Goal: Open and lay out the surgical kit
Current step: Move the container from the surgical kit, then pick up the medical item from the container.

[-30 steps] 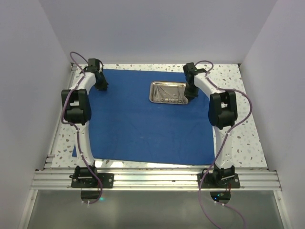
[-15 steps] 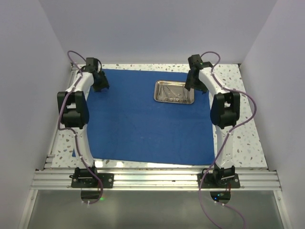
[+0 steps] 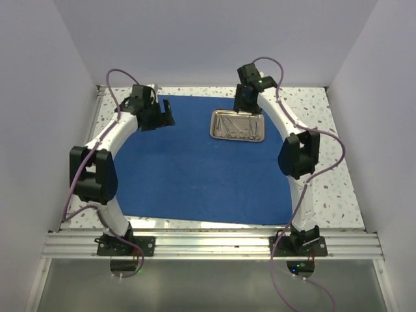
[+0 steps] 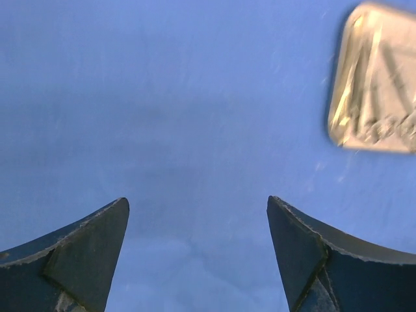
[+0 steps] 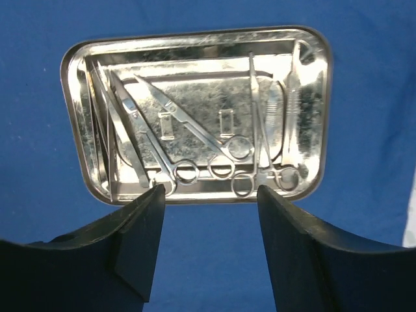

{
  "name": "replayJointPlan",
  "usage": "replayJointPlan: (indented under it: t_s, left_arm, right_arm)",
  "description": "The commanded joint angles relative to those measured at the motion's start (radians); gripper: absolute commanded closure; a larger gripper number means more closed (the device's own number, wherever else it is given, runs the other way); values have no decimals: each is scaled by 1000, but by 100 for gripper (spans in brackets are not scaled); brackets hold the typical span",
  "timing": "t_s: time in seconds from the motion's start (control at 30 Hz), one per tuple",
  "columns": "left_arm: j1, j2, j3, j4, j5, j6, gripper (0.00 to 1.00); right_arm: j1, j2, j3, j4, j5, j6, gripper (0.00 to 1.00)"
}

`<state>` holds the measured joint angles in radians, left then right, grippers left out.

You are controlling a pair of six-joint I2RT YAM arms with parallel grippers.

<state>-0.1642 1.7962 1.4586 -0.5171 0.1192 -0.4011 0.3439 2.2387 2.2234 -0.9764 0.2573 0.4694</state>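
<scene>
Two grippers, both empty | your left gripper: jaws wide apart above bare blue drape | your right gripper: jaws apart, above far edge of steel tray | tray sits on spread drape, far centre-right | instruments lie inside tray

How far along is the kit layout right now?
Done: blue drape spread flat, steel tray on it. In hand: nothing; right end effector open by the tray, left end effector open over bare drape. Left: instruments all lie in the tray, not laid out.
</scene>
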Motion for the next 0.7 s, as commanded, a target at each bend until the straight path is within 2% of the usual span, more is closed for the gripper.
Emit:
replayJointPlan:
  t_s: [0.0,0.07,0.3,0.67]
  left_arm:
    - [17,-109,-102,32,11,11,10]
    - [17,-158,-142,31,5,21,11]
    - [17,-265,-268,28,-6,36,12]
    - [17,-288,-276,-3,-27,50,12]
  right_arm:
    - [0,78,30,-56,-23,6,41]
    - [0,85,19,-54,-6,8,45]
    - [-19,131,50,-93,48,3,45]
    - [-48,232,61,-74,34,12,45]
